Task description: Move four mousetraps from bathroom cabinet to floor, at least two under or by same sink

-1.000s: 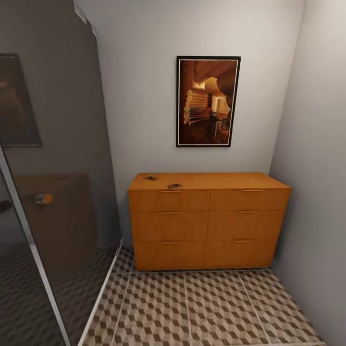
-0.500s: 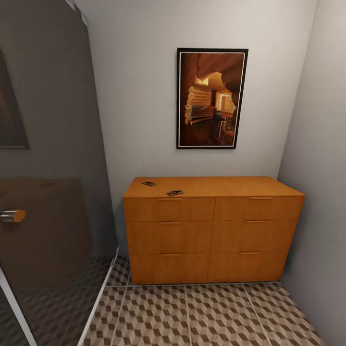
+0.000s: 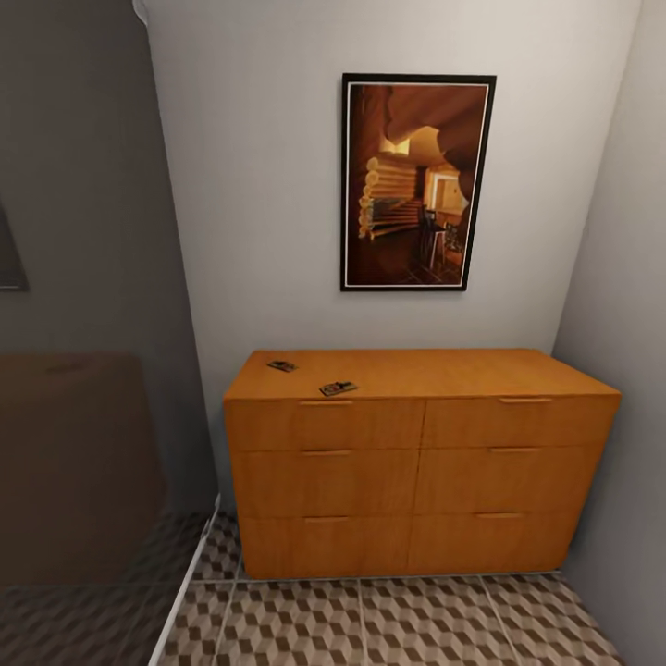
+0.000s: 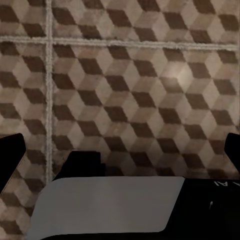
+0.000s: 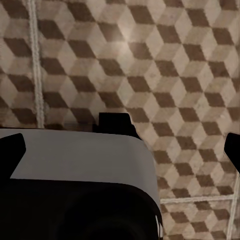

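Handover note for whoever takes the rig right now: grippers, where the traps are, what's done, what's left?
Left gripper and right gripper: open, empty, pointing down at the bathroom floor.
Two mousetraps lie on the cabinet top near its left end: the rear mousetrap and the front mousetrap, close to the front edge. The other two aren't visible.
Done: two likely placed on the floor.
Left: collect the two on the cabinet; put two by the sink.

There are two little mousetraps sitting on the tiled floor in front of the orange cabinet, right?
Not quite. The two mousetraps are there, but they lie on top of the orange cabinet, near its left end, not on the tiled floor. The head view shows it.
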Motion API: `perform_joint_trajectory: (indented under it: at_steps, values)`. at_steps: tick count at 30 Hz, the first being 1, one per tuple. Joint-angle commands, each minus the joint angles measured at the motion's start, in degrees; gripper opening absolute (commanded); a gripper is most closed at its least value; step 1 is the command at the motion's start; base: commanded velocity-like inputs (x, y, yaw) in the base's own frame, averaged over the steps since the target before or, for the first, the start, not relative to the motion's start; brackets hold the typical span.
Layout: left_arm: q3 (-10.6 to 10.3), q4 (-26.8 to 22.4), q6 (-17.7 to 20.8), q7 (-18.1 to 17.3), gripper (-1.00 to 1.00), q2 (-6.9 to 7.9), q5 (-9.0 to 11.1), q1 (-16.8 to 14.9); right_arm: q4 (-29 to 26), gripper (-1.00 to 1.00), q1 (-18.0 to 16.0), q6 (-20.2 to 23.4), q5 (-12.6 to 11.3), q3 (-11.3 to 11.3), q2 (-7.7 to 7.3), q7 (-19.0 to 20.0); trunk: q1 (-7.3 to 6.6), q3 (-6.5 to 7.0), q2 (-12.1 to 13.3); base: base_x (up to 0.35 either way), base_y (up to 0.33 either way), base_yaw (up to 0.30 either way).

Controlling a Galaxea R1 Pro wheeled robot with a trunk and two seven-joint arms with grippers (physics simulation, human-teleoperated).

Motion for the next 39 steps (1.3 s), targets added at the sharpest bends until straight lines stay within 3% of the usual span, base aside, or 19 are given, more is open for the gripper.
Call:
perform_joint_trajectory:
  at_steps: [1, 10, 39]
  values:
    - [-0.5, 0.1, -0.2, 0.2, 1.0, -0.02, 0.5, 0.0, 0.2, 1.0, -0.1, -0.2, 0.6, -0.5, -0.01, -0.3, 0.03, -0.06, 0.0, 0.323, 0.0, 0.0]
    - [-0.5, 0.0, -0.3, 0.2, 1.0, -0.02, 0.5, 0.0, 0.2, 1.0, -0.1, -0.2, 0.6, -0.5, -0.01, -0.3, 0.03, -0.06, 0.0, 0.263, 0.0, 0.0]
    - [-0.5, 0.0, -0.3, 0.2, 1.0, -0.02, 0.5, 0.0, 0.2, 1.0, -0.1, -0.5, 0.6, -0.5, -0.08, -0.3, 0.03, -0.06, 0.0, 0.011, 0.0, 0.0]
